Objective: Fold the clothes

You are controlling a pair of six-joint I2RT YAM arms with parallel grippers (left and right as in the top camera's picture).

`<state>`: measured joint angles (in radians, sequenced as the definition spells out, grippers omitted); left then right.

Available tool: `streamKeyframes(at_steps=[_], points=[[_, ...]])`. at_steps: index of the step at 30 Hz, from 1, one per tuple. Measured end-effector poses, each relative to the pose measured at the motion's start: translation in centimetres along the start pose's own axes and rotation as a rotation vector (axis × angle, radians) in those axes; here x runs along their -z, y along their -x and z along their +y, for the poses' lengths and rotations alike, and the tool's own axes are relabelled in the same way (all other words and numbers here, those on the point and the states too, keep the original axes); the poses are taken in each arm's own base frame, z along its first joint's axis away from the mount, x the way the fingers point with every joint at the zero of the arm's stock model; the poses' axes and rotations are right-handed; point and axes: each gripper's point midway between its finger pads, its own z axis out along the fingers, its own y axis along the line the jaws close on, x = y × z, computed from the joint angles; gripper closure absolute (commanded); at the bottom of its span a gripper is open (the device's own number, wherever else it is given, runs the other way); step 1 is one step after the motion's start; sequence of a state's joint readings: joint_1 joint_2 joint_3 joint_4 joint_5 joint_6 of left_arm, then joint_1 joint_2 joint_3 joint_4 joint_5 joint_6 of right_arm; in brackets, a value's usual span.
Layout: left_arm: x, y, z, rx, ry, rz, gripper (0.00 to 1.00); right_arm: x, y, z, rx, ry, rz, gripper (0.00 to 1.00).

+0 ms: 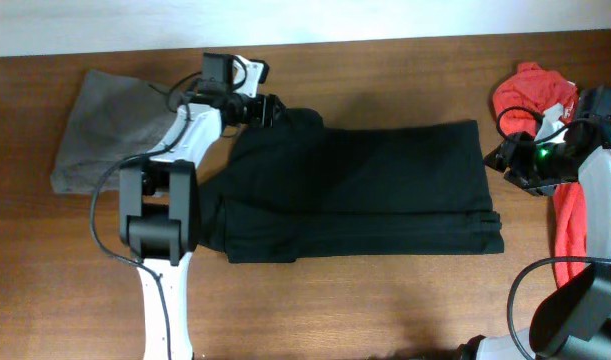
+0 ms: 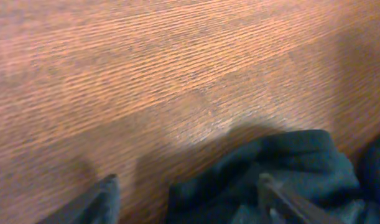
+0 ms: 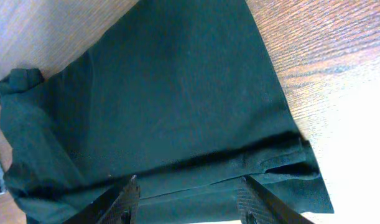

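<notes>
Mid-fold, judging by the layers; left gripper [image 2: 186, 186] wide astride bunched corner of black T-shirt [image 1: 385, 190]; right gripper [image 3: 190, 183] wide, empty; next likely needs a pinch there.

We've got the T-shirt [image 1: 385, 190] lying on the table [image 1: 385, 310] between our two grippers. A bunched corner of it sits right between the jaws of the left gripper [image 1: 270, 110], with table surface just ahead. The folded garment [image 1: 100, 135] lies behind that gripper, on the arm's far side. The rest of the T-shirt spreads out ahead of the right gripper [image 1: 507, 160], and the other shirt [image 1: 530, 90] lies behind it, partly under that arm.
</notes>
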<state>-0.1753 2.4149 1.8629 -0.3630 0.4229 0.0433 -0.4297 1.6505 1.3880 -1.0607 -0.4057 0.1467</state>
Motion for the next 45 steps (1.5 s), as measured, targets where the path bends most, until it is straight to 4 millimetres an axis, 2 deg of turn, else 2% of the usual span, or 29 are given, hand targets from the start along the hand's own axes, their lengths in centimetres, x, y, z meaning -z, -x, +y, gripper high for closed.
streamKeyframes(at_steps=[2, 6, 7, 11, 14, 18, 21, 23, 25, 29, 31, 33, 35, 36, 38, 39, 41, 45], points=[[-0.3, -0.1, -0.3, -0.012, 0.014, 0.006, 0.45, 0.0, 0.0, -0.1, 0.002, -0.005, -0.001, 0.44], [-0.7, -0.4, -0.9, -0.020, 0.042, 0.032, 0.75, 0.0, 0.1, -0.2, 0.002, -0.011, -0.003, 0.45], [-0.9, -0.6, -0.9, -0.022, 0.054, 0.041, 0.86, 0.0, 0.1, -0.2, 0.002, -0.013, -0.003, 0.45], [-0.6, -0.7, -0.5, -0.021, 0.085, 0.062, 0.95, 0.0, 0.1, -0.3, 0.004, -0.015, -0.003, 0.45], [0.3, 0.3, -0.6, -0.016, 0.095, 0.072, 1.00, 0.0, 0.0, -0.3, 0.005, -0.015, 0.000, 0.45], [2.6, 3.3, -1.4, -0.031, 0.099, 0.057, 1.00, 0.0, 0.0, -0.3, 0.006, -0.016, 0.001, 0.46], [4.1, 4.1, -2.1, -0.034, 0.098, 0.080, 1.00, 0.0, -0.1, -0.3, 0.006, -0.016, 0.005, 0.46], [4.8, 3.6, -2.3, -0.024, 0.096, 0.118, 1.00, 0.0, -0.2, -0.3, 0.006, -0.017, 0.007, 0.46], [5.3, 2.4, -2.5, -0.006, 0.093, 0.178, 1.00, 0.0, -0.2, -0.3, 0.007, -0.017, 0.007, 0.46], [6.6, -1.7, -3.1, 0.051, 0.086, 0.353, 0.99, 0.0, -0.4, -0.3, 0.005, -0.017, 0.014, 0.46], [7.4, -3.6, -3.4, 0.079, 0.085, 0.433, 0.92, 0.0, -0.5, -0.3, 0.004, -0.018, 0.018, 0.46], [7.8, -4.6, -3.2, 0.085, 0.106, 0.477, 0.91, 0.0, -0.5, -0.3, 0.003, -0.019, 0.020, 0.46], [8.3, -5.2, -2.7, 0.085, 0.138, 0.507, 0.84, 0.0, -0.5, -0.3, 0.001, -0.018, 0.020, 0.46], [8.5, -5.6, -2.5, 0.087, 0.151, 0.527, 0.76, 0.0, -0.5, -0.3, 0.002, -0.019, 0.020, 0.46], [8.9, -6.2, -2.3, 0.087, 0.172, 0.555, 0.50, 0.0, -0.6, -0.3, 0.002, -0.019, 0.021, 0.46], [9.0, -6.2, -2.0, 0.078, 0.186, 0.557, 0.44, 0.0, -0.6, -0.4, 0.003, -0.019, 0.021, 0.46], [8.7, -5.6, -1.3, 0.059, 0.221, 0.529, 0.42, 0.0, -0.6, -0.4, 0.001, -0.019, 0.023, 0.46], [7.7, -3.1, -0.2, 0.020, 0.261, 0.420, 0.42, 0.0, -0.6, -0.4, 0.001, -0.019, 0.024, 0.45]])
